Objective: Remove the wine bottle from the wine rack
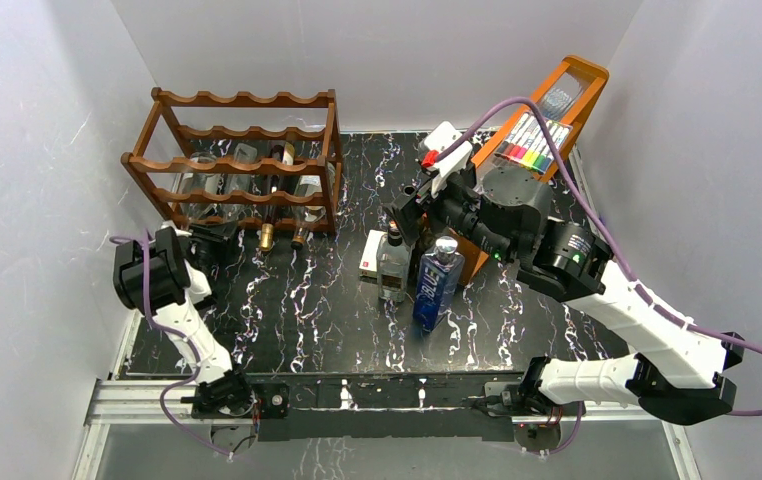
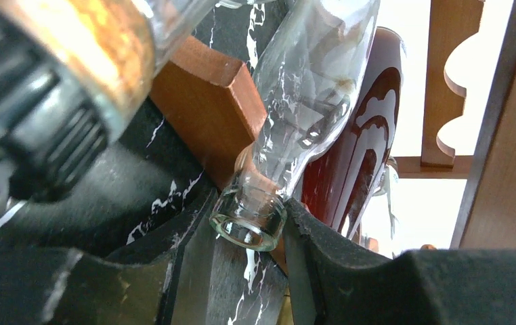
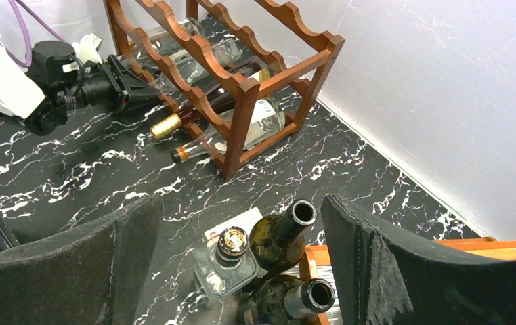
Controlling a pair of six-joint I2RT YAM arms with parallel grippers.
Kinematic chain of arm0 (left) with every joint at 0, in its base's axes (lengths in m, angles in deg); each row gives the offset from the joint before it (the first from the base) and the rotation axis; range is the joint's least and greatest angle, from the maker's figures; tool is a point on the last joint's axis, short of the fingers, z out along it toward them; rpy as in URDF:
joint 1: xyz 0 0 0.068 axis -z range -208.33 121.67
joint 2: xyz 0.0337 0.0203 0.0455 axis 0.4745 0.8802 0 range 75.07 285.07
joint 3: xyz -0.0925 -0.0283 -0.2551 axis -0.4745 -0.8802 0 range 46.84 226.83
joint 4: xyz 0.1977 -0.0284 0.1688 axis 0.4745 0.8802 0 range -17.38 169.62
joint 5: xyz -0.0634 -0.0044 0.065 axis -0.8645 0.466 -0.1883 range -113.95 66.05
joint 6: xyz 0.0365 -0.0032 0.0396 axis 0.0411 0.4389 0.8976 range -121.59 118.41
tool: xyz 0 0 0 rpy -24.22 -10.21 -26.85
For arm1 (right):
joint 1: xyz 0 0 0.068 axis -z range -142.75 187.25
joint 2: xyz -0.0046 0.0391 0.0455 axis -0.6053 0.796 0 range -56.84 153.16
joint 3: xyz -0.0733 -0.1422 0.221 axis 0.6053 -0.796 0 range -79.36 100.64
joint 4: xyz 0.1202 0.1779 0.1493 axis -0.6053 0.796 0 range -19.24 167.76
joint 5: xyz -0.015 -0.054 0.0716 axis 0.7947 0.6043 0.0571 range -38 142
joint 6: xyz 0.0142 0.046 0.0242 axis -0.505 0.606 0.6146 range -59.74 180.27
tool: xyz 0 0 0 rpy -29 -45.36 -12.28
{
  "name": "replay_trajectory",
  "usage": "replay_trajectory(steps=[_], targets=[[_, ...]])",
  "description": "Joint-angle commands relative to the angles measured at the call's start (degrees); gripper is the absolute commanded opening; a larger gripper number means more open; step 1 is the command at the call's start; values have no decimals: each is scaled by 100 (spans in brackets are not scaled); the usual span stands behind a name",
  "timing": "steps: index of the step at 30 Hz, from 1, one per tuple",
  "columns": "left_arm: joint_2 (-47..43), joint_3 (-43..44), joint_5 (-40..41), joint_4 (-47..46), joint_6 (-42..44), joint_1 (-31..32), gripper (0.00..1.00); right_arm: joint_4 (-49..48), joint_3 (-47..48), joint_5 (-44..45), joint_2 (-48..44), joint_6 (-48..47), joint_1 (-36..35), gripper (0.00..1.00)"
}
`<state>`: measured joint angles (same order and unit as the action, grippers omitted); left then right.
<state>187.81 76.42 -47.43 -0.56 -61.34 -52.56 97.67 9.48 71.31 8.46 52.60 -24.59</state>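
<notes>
The wine bottle (image 2: 309, 101) is clear glass and lies on its side in the lowest tier of the wine rack (image 1: 247, 99), second from that tier's left end. Its neck pokes out past the front rail toward the lower left of the overhead view. In the left wrist view the open mouth sits low in the middle of the frame, and the body runs up and to the right over the notched front rail of the rack.

The left hand (image 1: 219, 238) is closed on the mouth end of that neck. Its dark fingers (image 2: 336, 257) flank the lip, and the one on the right of the frame presses against the glass. A dark red bottle (image 2: 370, 135) lies just behind the clear one, touching or nearly so.

Two gold-capped bottles (image 1: 267, 240) on the same tier stick out to the right of the held bottle. The rack stands in the upper left of the overhead view on the black, white-veined counter (image 1: 287, 320).

Near the middle of the overhead view a clear square bottle (image 1: 393, 265) and a blue bottle (image 1: 439, 280) stand upright side by side. A white card (image 1: 372, 255) lies just to their left. The right hand (image 3: 242, 203) hangs above this group with its jaws spread wide, holding nothing. In its wrist view two dark green bottle mouths (image 3: 303, 213) show between its fingers.

A slanted orange tray stand (image 1: 582, 85) with coloured markers (image 1: 532, 152) leans in the upper right.
</notes>
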Motion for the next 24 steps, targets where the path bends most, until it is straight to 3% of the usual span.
replay_trajectory(steps=[1,14,24], targets=[[-395,-217,48,-257,-67,-199,8,-312,200,-37,-148,61,24,98],[-1777,-1125,-60,290,-224,-364,0,-399,61,-104,-88,-5,28,98],[-4031,-1155,23,3098,478,-460,0,-506,125,-400,151,-95,25,98]])
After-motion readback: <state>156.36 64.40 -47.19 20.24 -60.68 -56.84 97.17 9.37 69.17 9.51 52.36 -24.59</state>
